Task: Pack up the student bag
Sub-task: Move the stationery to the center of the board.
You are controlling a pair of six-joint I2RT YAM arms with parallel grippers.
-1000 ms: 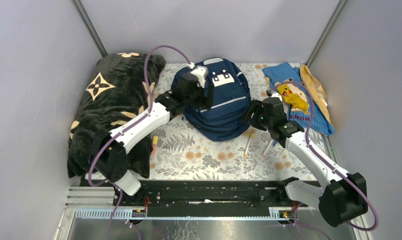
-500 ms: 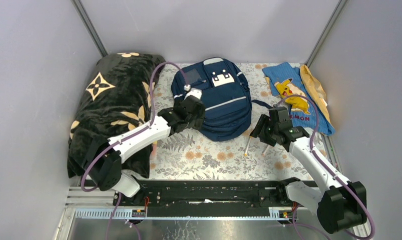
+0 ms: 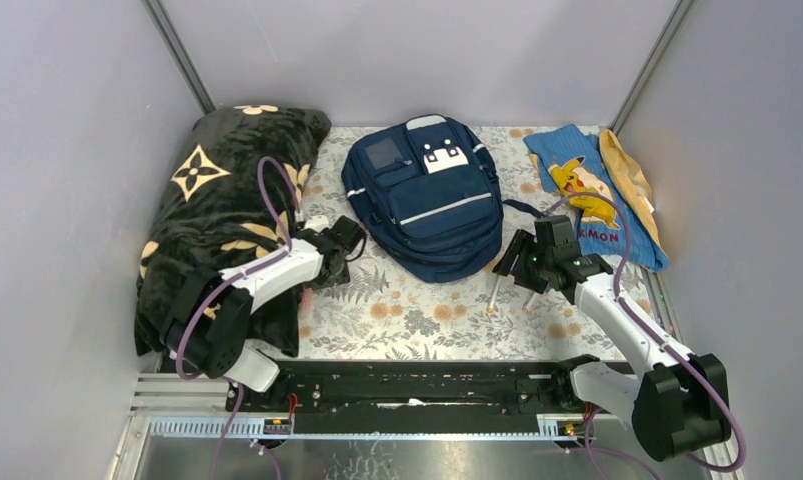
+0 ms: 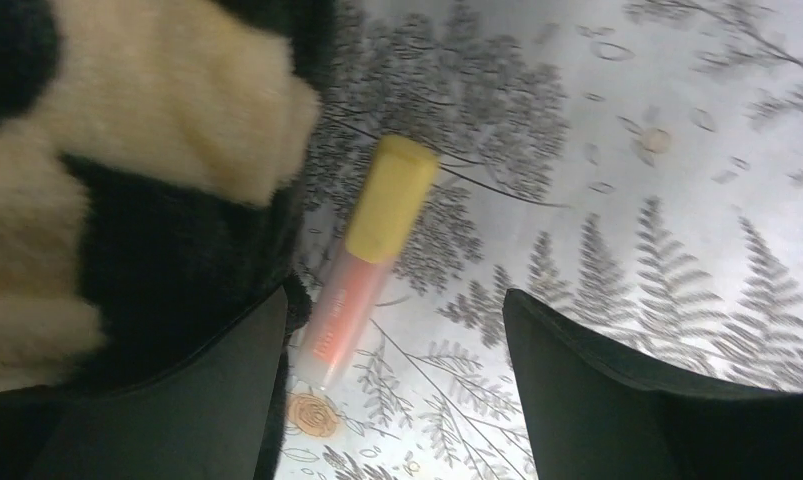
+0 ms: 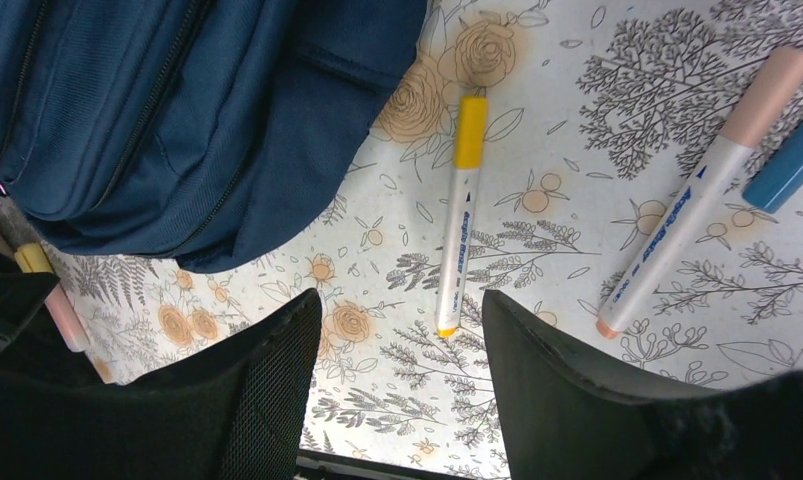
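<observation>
1. Navy blue fabric backpack (image 3: 432,205) lying mid tabletop (image 3: 417,310), seemingly closed.
2. Left gripper (image 4: 392,300) open over yellow-capped pink marker (image 4: 369,250); may snag fluffy black blanket (image 4: 157,260).
3. Right gripper (image 5: 399,300) open above yellow-capped white pen (image 5: 460,215); could roll away.

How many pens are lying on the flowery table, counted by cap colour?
Yellow cap: 2, the white marker and the pink highlighter
Peach cap: 1, the longer marker
Blue cap: 1, the blue pen, mostly cut off by the picture's edge
Total: 4
</observation>
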